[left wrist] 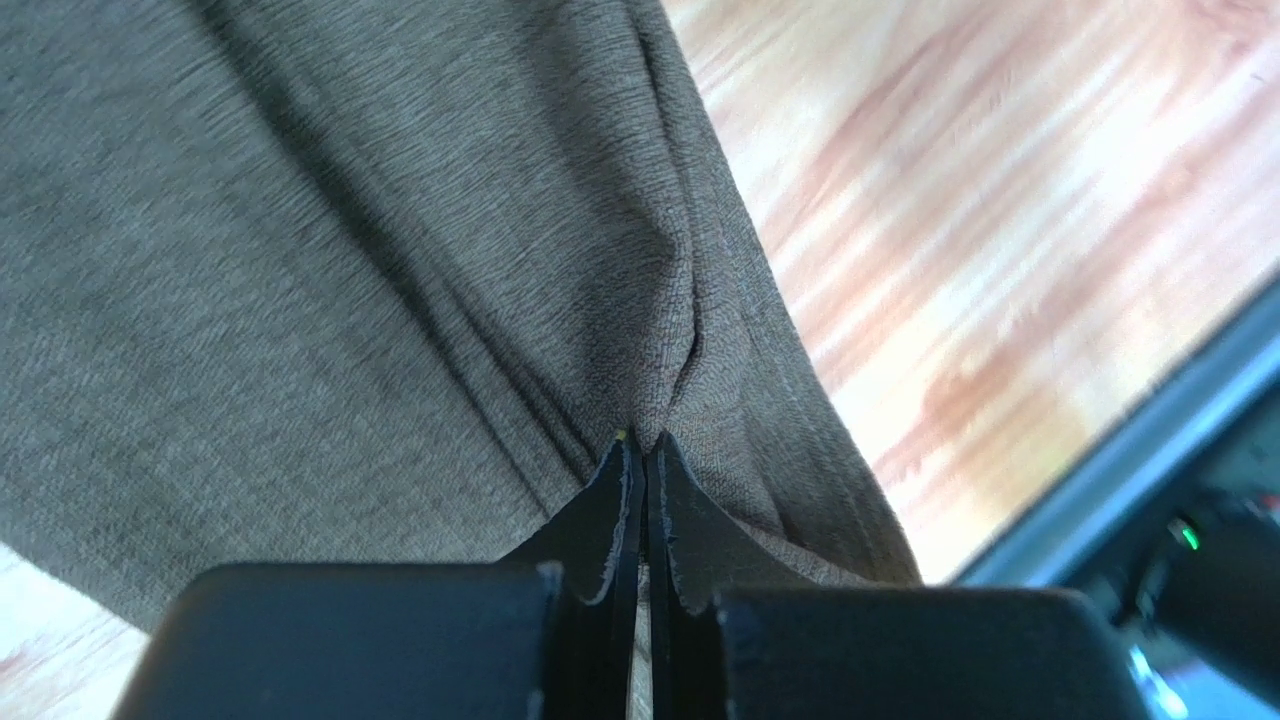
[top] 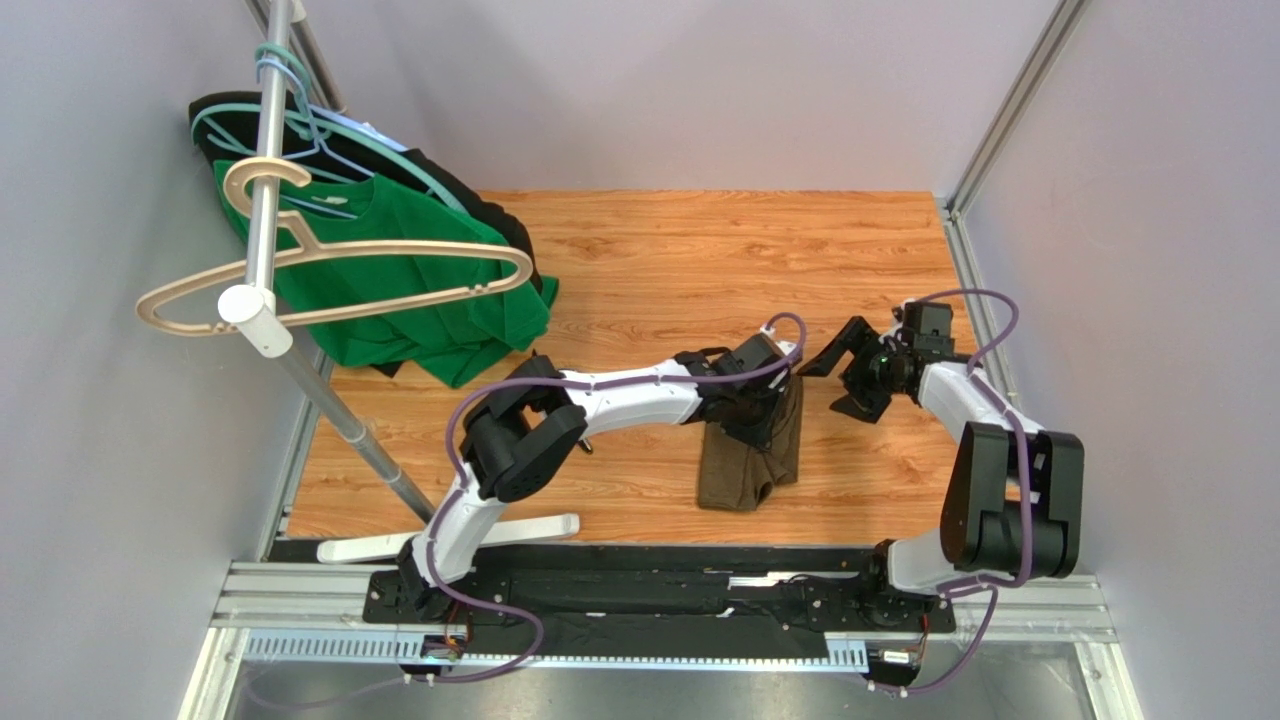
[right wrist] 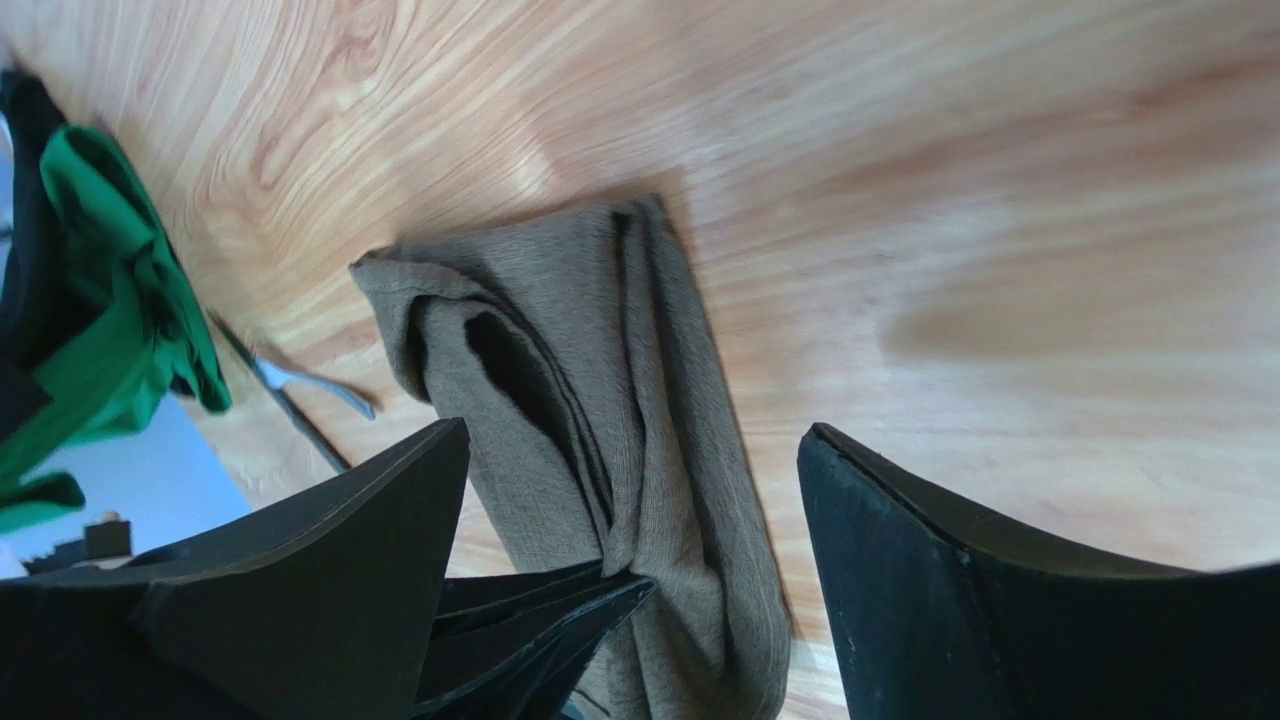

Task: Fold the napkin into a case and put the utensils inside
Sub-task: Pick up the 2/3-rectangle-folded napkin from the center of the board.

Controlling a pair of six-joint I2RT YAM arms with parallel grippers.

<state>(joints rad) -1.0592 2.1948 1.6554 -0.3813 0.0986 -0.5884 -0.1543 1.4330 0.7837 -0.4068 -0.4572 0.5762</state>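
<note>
1. Wood-grain desk (top: 676, 255) fills the walled cell. The napkin (top: 747, 465) lies bunched and partly folded toward 5 o'clock of the desk's centre, near the arms' edge.
2. Left claw (left wrist: 646, 450) is pinched together on a small pucker of the napkin's cloth, with creases fanning out from the tips. The bite looks thin, so a pull may slip it free. A pull could also drag every layer at once and spoil the fold.
3. Right claw (right wrist: 631, 435) hangs with its jaws wide apart, holding nothing, just at 3 o'clock of the napkin. The two claws are close, so coming in for a second corner it could knock the left claw or grab the wrong layer.
4. The napkin is rumpled, with a dark open gap between its layers. Folding over such wrinkles would likely give a crooked case with no clean mouth.
5. Utensils (right wrist: 293, 393) lie well apart at 9 o'clock of the napkin, just beside the hem of the green shirt (top: 406, 285). Reaching for them risks snagging that shirt or nudging them beneath it.
</note>
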